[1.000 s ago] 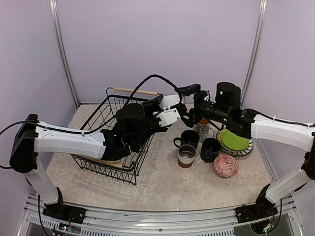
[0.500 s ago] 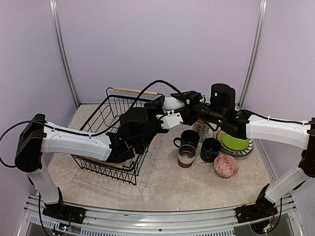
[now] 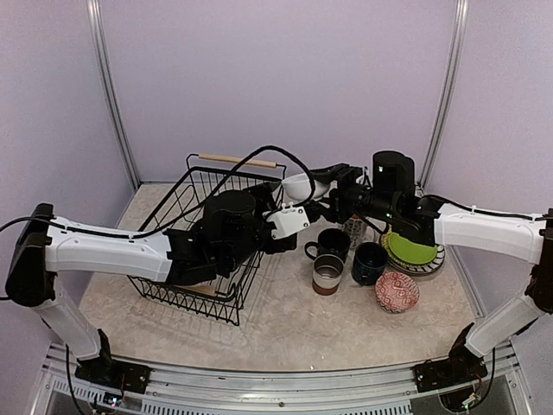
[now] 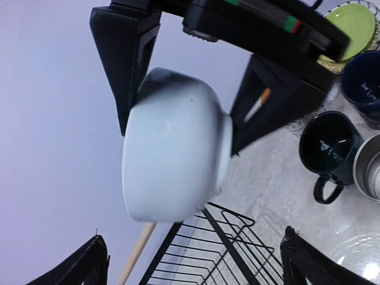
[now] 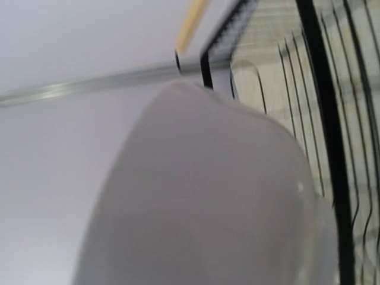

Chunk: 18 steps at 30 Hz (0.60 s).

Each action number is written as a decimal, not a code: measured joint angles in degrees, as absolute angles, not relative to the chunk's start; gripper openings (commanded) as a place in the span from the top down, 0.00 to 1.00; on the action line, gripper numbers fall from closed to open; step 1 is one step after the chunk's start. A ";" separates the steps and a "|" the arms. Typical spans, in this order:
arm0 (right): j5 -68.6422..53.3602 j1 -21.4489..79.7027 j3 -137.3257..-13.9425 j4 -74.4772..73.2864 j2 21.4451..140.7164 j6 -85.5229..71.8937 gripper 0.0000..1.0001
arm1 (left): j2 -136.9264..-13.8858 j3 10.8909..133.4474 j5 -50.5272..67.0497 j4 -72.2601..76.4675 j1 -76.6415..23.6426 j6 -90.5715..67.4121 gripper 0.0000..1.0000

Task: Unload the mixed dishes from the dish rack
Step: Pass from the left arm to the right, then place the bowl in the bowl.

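**Workspace.** A mottled beige tabletop (image 3: 285, 333) lay enclosed by lavender walls (image 3: 276, 78) and 2 aluminium posts (image 3: 108, 95). The right gripper (image 3: 324, 188) was clamped on a white bowl (image 3: 300, 184), held in the air near the far right corner of the black wire dish rack (image 3: 173, 207). The left gripper (image 4: 193, 249) faced the bowl without touching it, jaws spread wide, holding nothing. Right of the rack, 2 dark mugs (image 3: 333, 245), a metal cup (image 3: 327, 275), a red patterned bowl (image 3: 397, 291) and a lime green plate (image 3: 411, 249) stood on the tabletop.
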<state>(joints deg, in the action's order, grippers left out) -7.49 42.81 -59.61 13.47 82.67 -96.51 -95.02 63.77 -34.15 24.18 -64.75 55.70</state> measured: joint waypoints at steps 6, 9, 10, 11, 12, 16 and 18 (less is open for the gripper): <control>-6.17 39.05 -58.83 13.50 80.66 -88.42 1.00 | -84.64 64.66 -24.38 3.79 -64.20 40.75 0.01; -6.57 37.95 -56.82 12.27 78.74 -81.60 1.00 | -80.90 69.17 -16.03 -6.83 -61.32 31.92 0.01; -7.09 37.54 -55.75 10.61 77.38 -77.87 1.00 | -79.96 71.18 -13.17 -9.98 -59.70 28.82 0.01; -7.46 37.30 -55.20 8.86 76.27 -74.96 1.00 | -79.09 73.19 -10.39 -12.60 -57.82 25.85 0.01; -7.88 37.17 -54.70 6.17 74.76 -71.33 1.00 | -78.17 75.05 -7.75 -14.94 -55.81 23.03 0.01; -7.79 37.04 -54.63 -7.88 67.64 -57.91 1.00 | -73.65 78.39 2.42 -19.81 -47.22 13.52 0.01; -5.89 36.99 -56.34 -19.49 63.68 -52.21 1.00 | -71.26 78.37 7.64 -20.86 -42.33 8.91 0.01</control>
<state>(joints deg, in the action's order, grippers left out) -5.89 36.99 -56.34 -19.49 63.68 -52.21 -71.26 78.37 7.64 -20.86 -42.33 8.91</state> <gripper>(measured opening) 0.601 0.989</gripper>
